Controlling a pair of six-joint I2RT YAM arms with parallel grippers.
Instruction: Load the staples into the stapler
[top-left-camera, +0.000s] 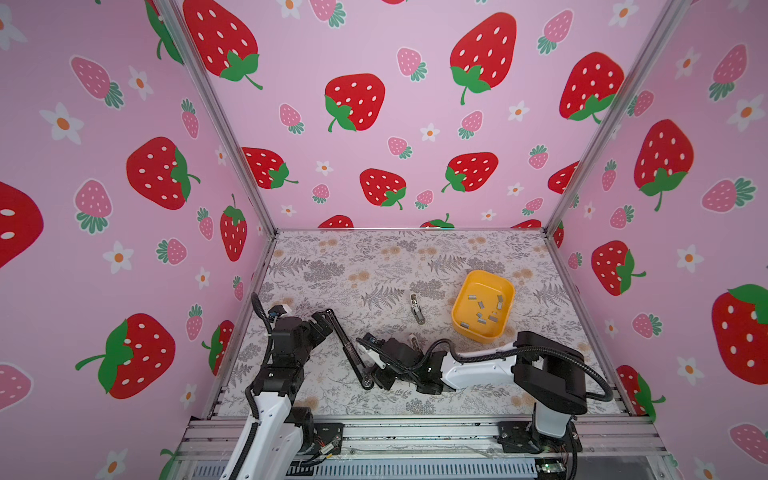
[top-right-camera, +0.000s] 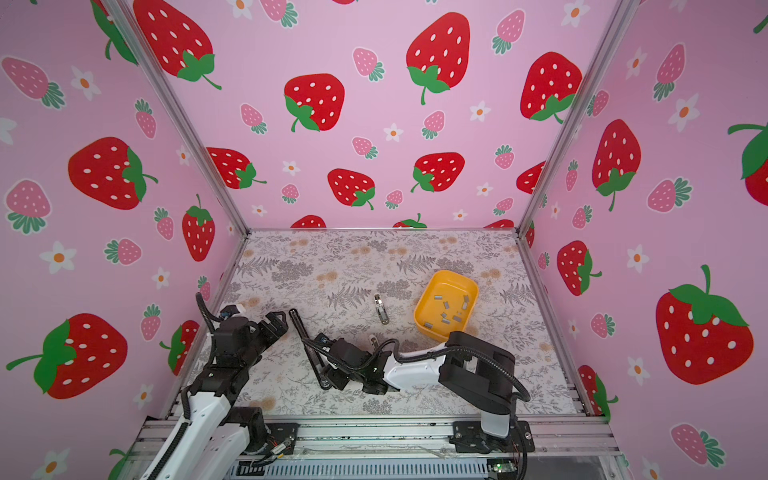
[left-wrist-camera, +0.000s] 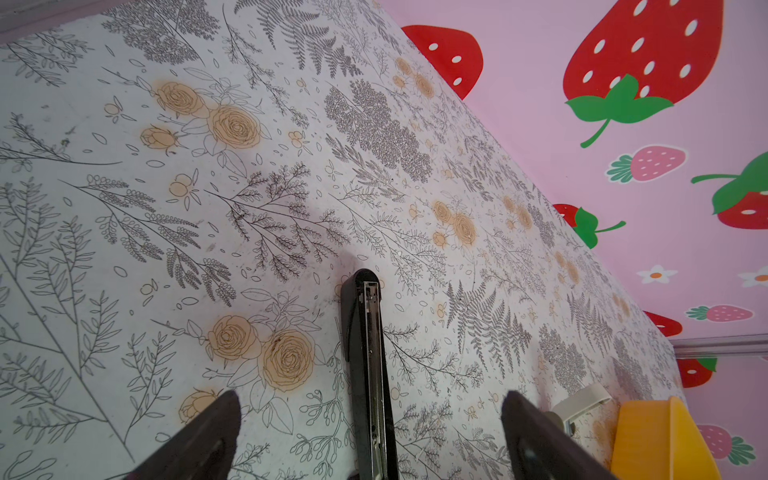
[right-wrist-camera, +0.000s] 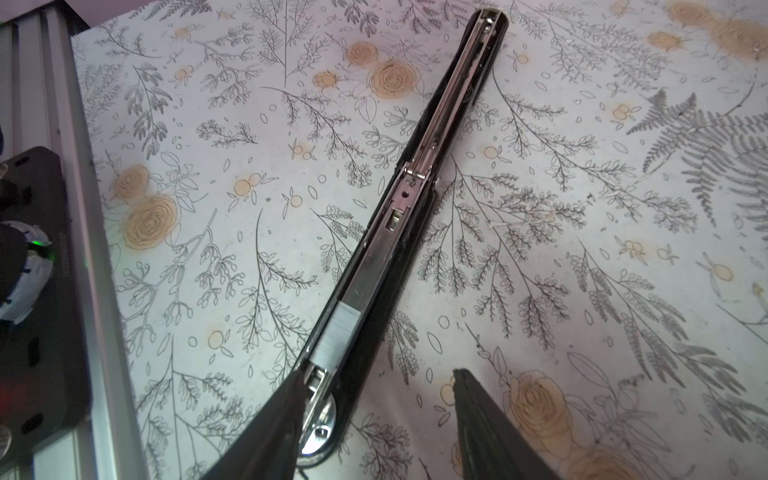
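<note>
- Your left gripper (left-wrist-camera: 371, 395) stands spread wide, its fingers on either side of the black stapler (right-wrist-camera: 415, 178) and clear of it.
- Your right gripper (right-wrist-camera: 376, 374) is parted and grasps nothing. One finger (right-wrist-camera: 282, 415) overlaps the stapler's near end, with bare table between the tips.
- The stapler lies unfolded flat, with one grey strip (right-wrist-camera: 336, 332) seated in its channel.
- Other staples (top-left-camera: 484, 309) lie loose in the yellow tray (top-left-camera: 478, 336), well apart from both grippers.

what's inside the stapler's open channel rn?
One grey staple strip lies in the stapler channel, near the right gripper; rest of the channel shows bare metal. The gripper's finger hides the very end.
</note>
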